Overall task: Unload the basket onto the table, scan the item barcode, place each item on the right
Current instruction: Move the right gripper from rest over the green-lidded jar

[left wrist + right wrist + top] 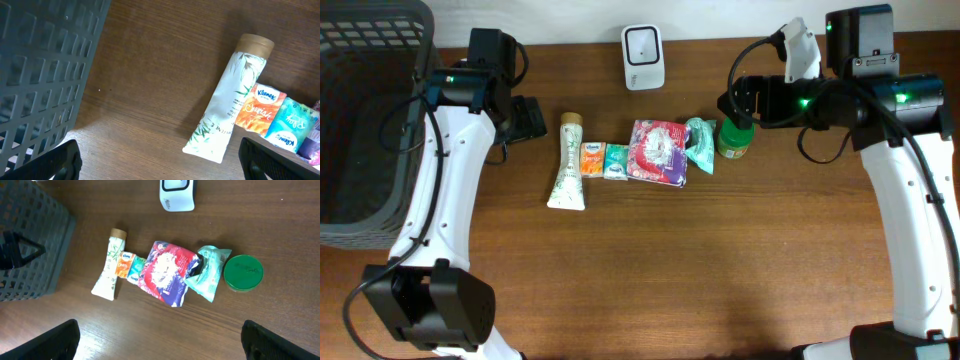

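A row of items lies on the wooden table: a white tube with a tan cap [567, 162] [227, 102] [110, 265], an orange tissue pack [592, 159] [260, 109], a teal tissue pack [616, 161] [292, 124], a red and purple packet [658, 152] [166, 272], a green pouch [700, 143] [210, 272] and a green-lidded jar [734, 140] [243, 272]. The white barcode scanner [643, 57] [177, 194] stands behind them. My left gripper [530, 118] [160, 165] hangs open just left of the tube. My right gripper [732, 103] [160, 345] is open above the jar, holding nothing.
A dark grey slatted basket [360, 120] [40, 75] [30, 245] fills the table's left end, close beside my left arm. Bare wood stretches in front of the row of items toward the near edge.
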